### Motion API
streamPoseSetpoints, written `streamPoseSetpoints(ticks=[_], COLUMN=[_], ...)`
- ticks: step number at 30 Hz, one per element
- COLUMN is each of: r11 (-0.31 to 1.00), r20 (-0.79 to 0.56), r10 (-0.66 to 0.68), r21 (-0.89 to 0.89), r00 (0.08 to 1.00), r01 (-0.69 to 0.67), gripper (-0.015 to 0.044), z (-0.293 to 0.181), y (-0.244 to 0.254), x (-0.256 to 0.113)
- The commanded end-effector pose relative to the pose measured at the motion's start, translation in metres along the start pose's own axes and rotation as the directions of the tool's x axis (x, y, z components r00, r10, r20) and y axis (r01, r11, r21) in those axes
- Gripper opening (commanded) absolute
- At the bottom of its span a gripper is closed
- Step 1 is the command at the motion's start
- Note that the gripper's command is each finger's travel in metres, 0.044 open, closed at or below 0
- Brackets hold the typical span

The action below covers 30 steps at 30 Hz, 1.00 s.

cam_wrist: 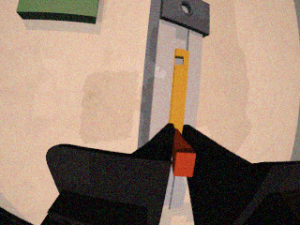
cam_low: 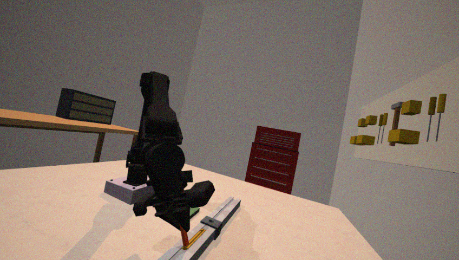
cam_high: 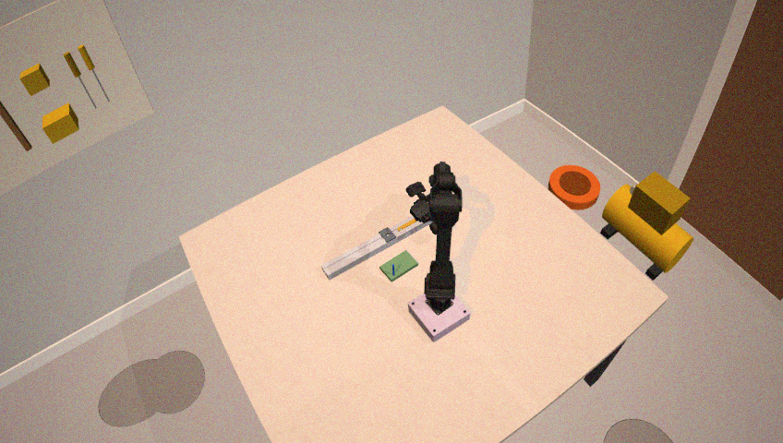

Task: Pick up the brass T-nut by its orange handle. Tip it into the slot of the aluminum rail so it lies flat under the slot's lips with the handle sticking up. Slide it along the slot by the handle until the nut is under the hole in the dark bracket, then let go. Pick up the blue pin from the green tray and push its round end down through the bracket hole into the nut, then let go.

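Observation:
The brass T-nut [cam_high: 406, 224] [cam_low: 195, 239] [cam_wrist: 178, 94] lies lengthwise along the slot of the aluminum rail [cam_high: 351, 259] [cam_low: 225, 210] [cam_wrist: 161, 103], short of the dark bracket [cam_high: 383, 233] [cam_low: 216, 223] [cam_wrist: 173, 14]. Whether it sits under the lips I cannot tell. Its orange handle [cam_low: 184, 237] [cam_wrist: 184, 163] sticks up at the end away from the bracket, leaning slightly. My gripper [cam_high: 419, 218] [cam_low: 183, 227] [cam_wrist: 176, 129] is shut on the handle, low over the rail. The blue pin [cam_high: 393, 269] stands tilted in the green tray [cam_high: 406, 259] [cam_low: 194, 212] [cam_wrist: 58, 7].
The arm's pale base block [cam_high: 439, 323] [cam_low: 119, 191] stands on the table [cam_high: 307, 340] [cam_low: 276, 235]. The tray lies between the base and the rail. The bracket straddles the rail near its middle, and its hole is uncovered.

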<state>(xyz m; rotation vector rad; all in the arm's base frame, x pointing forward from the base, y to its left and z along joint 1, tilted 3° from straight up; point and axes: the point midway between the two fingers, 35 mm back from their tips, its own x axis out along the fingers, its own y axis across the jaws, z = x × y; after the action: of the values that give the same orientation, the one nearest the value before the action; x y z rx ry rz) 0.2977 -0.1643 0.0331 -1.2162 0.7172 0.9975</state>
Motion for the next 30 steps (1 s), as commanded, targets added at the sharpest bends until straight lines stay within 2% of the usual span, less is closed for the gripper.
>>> streamPoseSetpoints(ticks=[1, 30], r11=[1.0, 0.997], r20=[-0.004, -0.002], r10=[0.006, 0.071], r21=[0.005, 0.025], r00=[1.0, 0.997], r01=[-0.006, -0.071], gripper=[-0.015, -0.015], z=[-0.0013, -0.0013], y=[-0.0028, -0.0067], x=[-0.0011, -0.0007])
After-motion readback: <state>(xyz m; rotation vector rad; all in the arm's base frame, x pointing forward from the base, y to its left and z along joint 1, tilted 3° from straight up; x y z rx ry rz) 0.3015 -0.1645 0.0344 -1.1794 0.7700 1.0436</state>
